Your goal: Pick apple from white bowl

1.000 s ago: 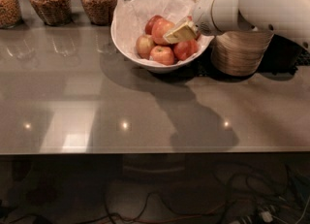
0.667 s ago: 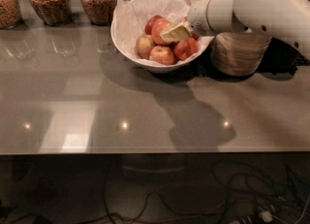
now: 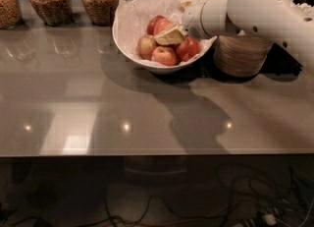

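Note:
The white bowl (image 3: 128,44) with a crumpled paper liner stands at the back middle of the grey counter. It holds several red-yellow apples (image 3: 165,54). My white arm reaches in from the right. The gripper (image 3: 169,36) with its cream fingers is inside the bowl, low over the apples, at the top of the pile near one apple (image 3: 161,24). It hides part of the fruit behind it.
A stack of cream-tan disposable bowls (image 3: 242,54) stands right of the white bowl, behind my arm. Three glass jars of grains (image 3: 99,0) line the back left. The counter's front edge (image 3: 147,155) runs across below, with cables on the floor.
The gripper has shifted slightly left and deeper over the apples in the bowl. The bowl and apples have not visibly moved.

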